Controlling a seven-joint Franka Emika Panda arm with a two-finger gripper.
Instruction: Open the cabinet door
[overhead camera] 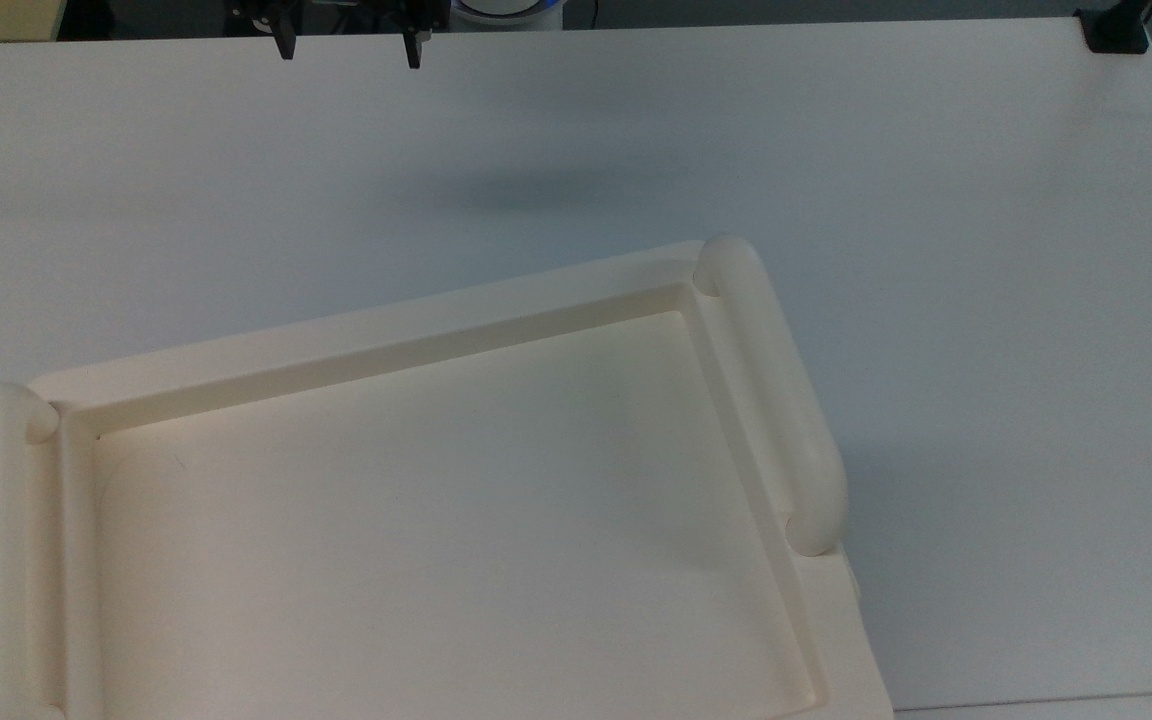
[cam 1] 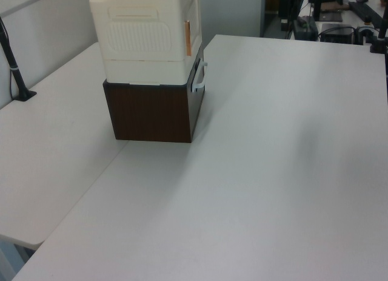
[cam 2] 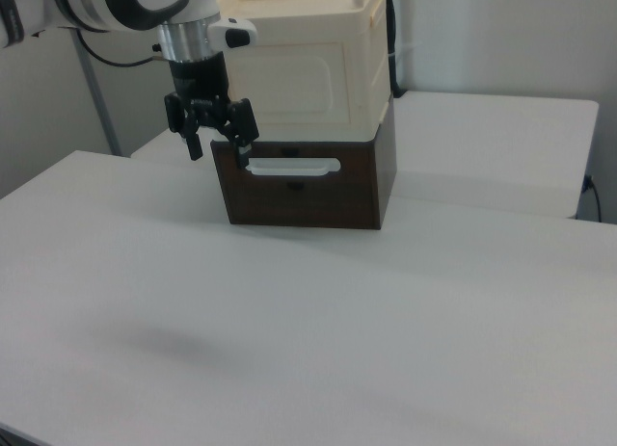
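Your gripper [cam 2: 217, 145] hangs above the desk [cam 2: 308, 311] with its jaws apart, well short of the cabinet door [cam 2: 294, 70]. The door sits shut, so the open jaws look readied for its handle.

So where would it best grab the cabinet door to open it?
Probably the slim reddish handle at one edge of the door. It runs upright and seems to stand off the panel, so the open gripper could come straight at the front and close across it.
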